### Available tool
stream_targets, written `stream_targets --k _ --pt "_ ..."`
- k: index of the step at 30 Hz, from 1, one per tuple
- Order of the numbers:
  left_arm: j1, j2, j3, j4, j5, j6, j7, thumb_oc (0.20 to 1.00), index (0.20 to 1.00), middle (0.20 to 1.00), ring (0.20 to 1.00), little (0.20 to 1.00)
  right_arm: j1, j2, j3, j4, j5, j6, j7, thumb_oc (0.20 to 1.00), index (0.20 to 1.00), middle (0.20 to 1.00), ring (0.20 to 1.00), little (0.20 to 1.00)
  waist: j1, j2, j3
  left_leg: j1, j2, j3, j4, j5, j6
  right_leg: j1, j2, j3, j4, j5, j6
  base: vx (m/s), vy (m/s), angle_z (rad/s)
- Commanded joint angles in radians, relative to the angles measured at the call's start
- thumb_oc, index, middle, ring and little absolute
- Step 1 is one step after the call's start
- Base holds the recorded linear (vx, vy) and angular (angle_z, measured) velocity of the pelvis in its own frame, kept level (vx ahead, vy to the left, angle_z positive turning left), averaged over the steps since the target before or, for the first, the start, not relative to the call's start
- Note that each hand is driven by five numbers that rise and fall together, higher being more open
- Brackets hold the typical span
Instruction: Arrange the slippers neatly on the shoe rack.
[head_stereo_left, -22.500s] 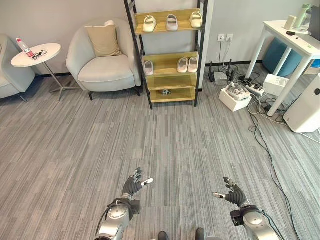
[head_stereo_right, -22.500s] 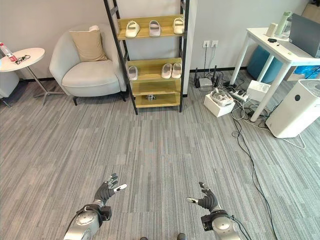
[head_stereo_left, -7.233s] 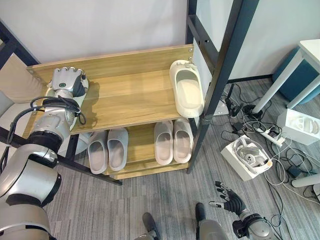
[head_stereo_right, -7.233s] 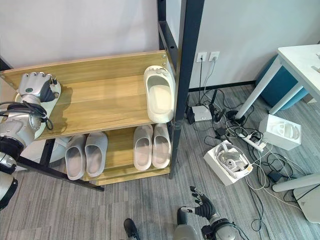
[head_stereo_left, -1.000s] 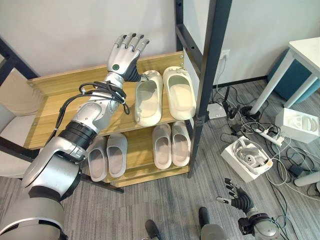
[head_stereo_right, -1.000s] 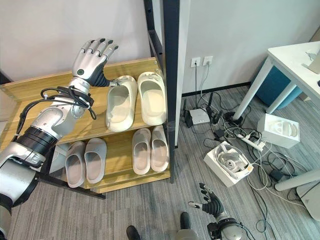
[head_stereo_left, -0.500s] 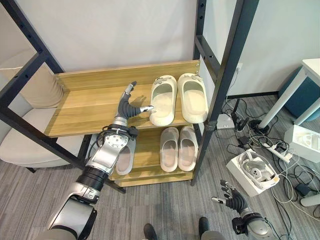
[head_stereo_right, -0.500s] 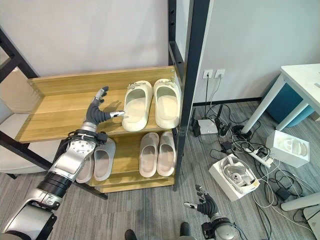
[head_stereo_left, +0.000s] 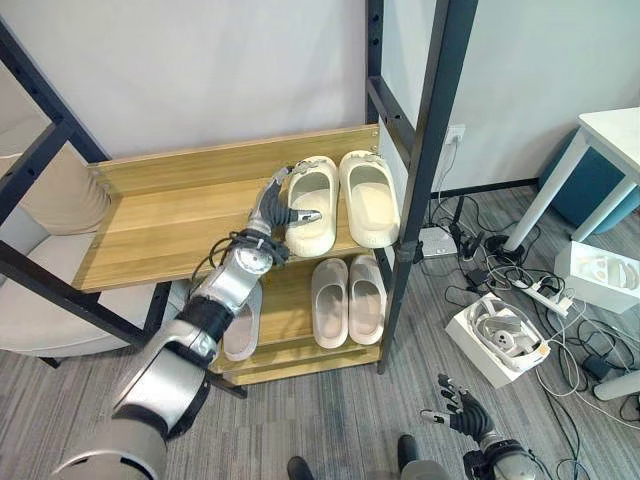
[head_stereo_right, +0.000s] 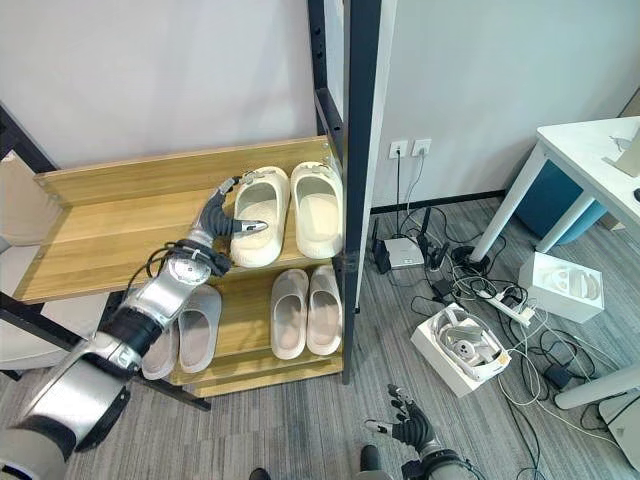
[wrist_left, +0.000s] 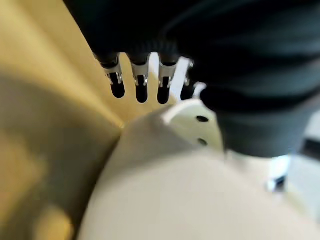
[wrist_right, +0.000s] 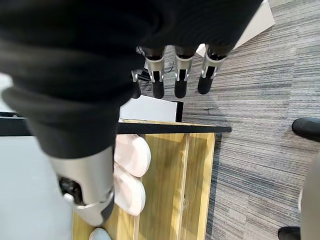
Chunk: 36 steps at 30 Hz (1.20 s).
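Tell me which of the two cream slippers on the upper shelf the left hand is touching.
The left hand touches the cream slipper farther from the rack's black post; its neighbour lies beside the post, untouched.

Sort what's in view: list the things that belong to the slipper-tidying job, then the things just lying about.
Job: cream slipper pair on the upper shelf; shoe rack; pink slipper pair on the lower shelf; left hand, open at the cream pair.

Lying about: headset box; power strip; white table; armchair.
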Motion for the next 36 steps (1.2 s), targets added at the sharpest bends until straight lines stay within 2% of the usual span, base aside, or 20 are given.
stream_targets --k 1,4,7,12,18,22,23,25,27,28,30,32,33,34,35,36 --pt "-0.202 0.016 0.014 0.18 0.131 0.02 0.099 1.0 1.0 1.0 1.0 1.0 -0.021 -0.016 0.007 -0.066 -0.001 -0.062 -0.012 1.0 1.0 1.0 1.0 1.0 -0.014 -0.059 0.034 0.068 -0.003 -0.027 -0.006 -0.116 -0.022 -0.039 -0.028 -0.019 0.009 -0.042 0.079 0.0 0.006 -0.16" --pt "-0.248 0.007 0.04 0.251 0.077 0.021 0.159 1.0 1.0 1.0 1.0 1.0 -0.012 -0.029 0.014 -0.078 0.007 -0.079 -0.025 1.0 1.0 1.0 1.0 1.0 -0.03 -0.068 0.041 0.064 0.0 -0.014 -0.006 -0.114 -0.025 -0.056 -0.024 -0.006 0.01 -0.038 0.082 -0.01 -0.001 -0.21" --pt "-0.224 0.014 0.074 0.207 0.047 0.014 0.206 1.0 1.0 1.0 1.0 1.0 -0.019 -0.024 0.026 -0.065 0.015 -0.084 -0.039 1.0 1.0 1.0 1.0 1.0 -0.026 -0.071 0.032 0.071 0.003 -0.009 -0.006 -0.115 -0.026 -0.049 -0.023 -0.006 0.01 -0.042 0.079 0.02 -0.013 -0.13" --pt "-0.194 0.03 0.097 0.152 0.046 0.015 0.226 1.0 1.0 1.0 1.0 1.0 -0.035 -0.018 0.032 -0.062 0.017 -0.082 -0.045 1.0 1.0 1.0 1.0 1.0 -0.013 -0.067 0.026 0.075 0.003 -0.016 -0.006 -0.115 -0.026 -0.038 -0.023 -0.016 0.011 -0.047 0.077 0.0 -0.002 -0.01" --pt "-0.1 0.074 0.165 -0.068 0.066 -0.003 0.272 1.0 1.0 1.0 1.0 1.0 -0.052 0.0 0.04 -0.045 0.009 -0.081 -0.044 1.0 1.0 1.0 1.0 1.0 0.013 -0.065 0.018 0.076 0.0 -0.033 -0.006 -0.114 -0.027 -0.022 -0.023 -0.036 0.009 -0.051 0.074 -0.01 0.0 0.1" --pt "-0.018 0.077 0.226 -0.26 0.087 -0.035 0.303 1.0 1.0 1.0 1.0 1.0 -0.063 0.01 0.049 -0.034 0.007 -0.084 -0.044 1.0 1.0 1.0 1.0 1.0 0.026 -0.071 0.011 0.073 0.003 -0.043 -0.006 -0.113 -0.029 -0.013 -0.024 -0.045 0.006 -0.052 0.071 -0.02 -0.005 0.07" --pt "-0.018 0.078 0.227 -0.26 0.087 -0.034 0.302 1.0 1.0 1.0 1.0 1.0 -0.063 0.01 0.049 -0.034 0.007 -0.084 -0.044 1.0 1.0 1.0 1.0 1.0 0.025 -0.07 0.01 0.073 0.003 -0.043 -0.006 -0.113 -0.029 -0.013 -0.024 -0.045 0.006 -0.052 0.071 -0.02 -0.003 0.09" --pt "0.067 0.042 0.28 -0.459 0.03 -0.127 0.288 1.0 1.0 1.0 1.0 1.0 -0.078 0.024 0.048 -0.016 0.008 -0.085 -0.043 1.0 1.0 1.0 1.0 1.0 0.04 -0.072 0.007 0.072 0.004 -0.05 -0.006 -0.111 -0.03 -0.01 -0.023 -0.051 0.005 -0.051 0.07 -0.03 -0.002 0.07" --pt "0.153 0.027 0.316 -0.591 -0.106 -0.231 0.224 1.0 1.0 1.0 1.0 1.0 -0.083 0.031 0.042 -0.005 0.016 -0.086 -0.039 1.0 1.0 1.0 1.0 1.0 0.046 -0.072 0.003 0.072 0.004 -0.053 -0.006 -0.109 -0.031 -0.008 -0.023 -0.052 0.004 -0.051 0.068 0.0 0.0 0.0" --pt "0.203 0.025 0.326 -0.653 -0.239 -0.307 0.136 1.0 1.0 1.0 1.0 1.0 -0.081 0.029 0.038 -0.006 0.024 -0.086 -0.031 1.0 1.0 1.0 1.0 1.0 0.05 -0.071 0.002 0.078 0.006 -0.054 -0.006 -0.113 -0.033 -0.001 -0.023 -0.052 0.005 -0.054 0.069 0.0 0.0 0.0" --pt "0.283 0.005 0.346 -0.76 -0.509 -0.39 -0.076 1.0 1.0 1.0 1.0 1.0 -0.075 0.037 0.032 -0.01 0.033 -0.082 -0.008 1.0 1.0 1.0 1.0 1.0 0.054 -0.072 -0.008 0.084 0.006 -0.052 -0.006 -0.115 -0.034 0.005 -0.023 -0.05 0.004 -0.053 0.068 0.0 0.0 0.0" --pt "0.347 -0.019 0.327 -0.851 -0.662 -0.378 -0.234 1.0 1.0 1.0 1.0 1.0 -0.061 0.056 0.029 -0.007 0.032 -0.08 0.014 1.0 1.0 1.0 1.0 1.0 0.062 -0.074 -0.018 0.081 0.005 -0.056 -0.006 -0.114 -0.033 0.007 -0.024 -0.053 0.003 -0.05 0.065 0.0 0.0 0.0" --pt "0.397 -0.015 0.278 -0.928 -0.749 -0.335 -0.361 1.0 1.0 1.0 1.0 1.0 -0.053 0.068 0.02 0.005 0.027 -0.075 0.03 1.0 1.0 1.0 1.0 1.0 0.069 -0.073 -0.021 0.081 0.005 -0.061 -0.006 -0.113 -0.032 0.012 -0.024 -0.06 0.003 -0.049 0.064 0.0 0.0 0.04" --pt "0.4 -0.014 0.279 -0.93 -0.752 -0.334 -0.365 1.0 1.0 1.0 1.0 1.0 -0.051 0.069 0.021 0.005 0.027 -0.075 0.031 1.0 1.0 1.0 1.0 1.0 0.069 -0.074 -0.022 0.081 0.005 -0.062 -0.006 -0.114 -0.032 0.012 -0.024 -0.06 0.003 -0.05 0.064 -0.02 0.005 0.17" --pt "0.483 0.058 0.194 -1.01 -0.922 -0.233 -0.582 1.0 1.0 1.0 1.0 1.0 -0.05 0.081 0.013 0.013 0.025 -0.072 0.059 1.0 1.0 1.0 1.0 1.0 0.084 -0.071 -0.027 0.081 0.005 -0.069 -0.006 -0.113 -0.03 0.019 -0.025 -0.071 0.001 -0.047 0.064 -0.02 0.011 0.17" --pt "0.506 0.096 0.172 -1.032 -0.945 -0.21 -0.625 1.0 1.0 1.0 1.0 1.0 -0.05 0.083 0.013 0.015 0.022 -0.075 0.066 1.0 1.0 1.0 1.0 1.0 0.088 -0.073 -0.027 0.081 0.005 -0.07 -0.006 -0.113 -0.03 0.021 -0.025 -0.071 0.0 -0.047 0.064 -0.03 0.017 0.18"
